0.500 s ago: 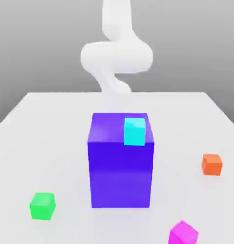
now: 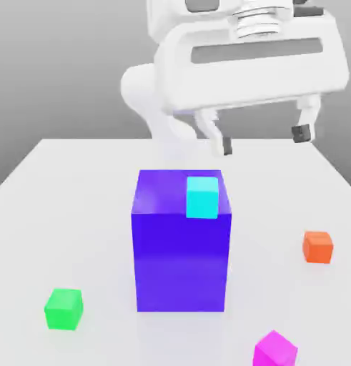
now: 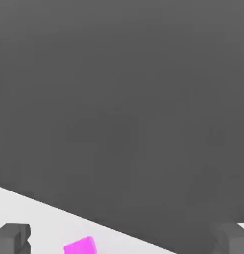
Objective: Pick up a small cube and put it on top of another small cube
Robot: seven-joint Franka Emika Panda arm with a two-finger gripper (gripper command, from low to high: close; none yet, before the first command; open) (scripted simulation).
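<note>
I have the pincer (image 2: 264, 141) high over the counter (image 2: 78, 186), its two dark-tipped fingers spread wide with nothing between them; it hangs behind and above the tall blue block (image 2: 181, 246), toward the exterior view's right. The small magenta cube (image 2: 275, 349) I want sits on the counter at the near edge of the exterior view, to the right of the tall blue block and well apart from it; the hand view catches it too (image 3: 80, 246), low between the two finger pads (image 3: 12, 237).

The step in hand, as I judge it, is the approach to that cube; doing it well means bringing the hand forward past the tall blue block rather than over its corner, since the cyan cube (image 2: 202, 197) rests on the block's top near that side and a careless sweep could knock it off. I would keep the height until the fingers are directly above the cube, then turn the wrist so the pads face two flat sides; the cube looks turned at an angle to the counter's edges, so a square grip needs that rotation first. Then I would go straight down, fingers kept wide, and close only once the pads straddle its middle.

The orange cube (image 2: 317, 246) lies near the right edge and the green cube (image 2: 63, 309) far to the left; neither is in the way.
</note>
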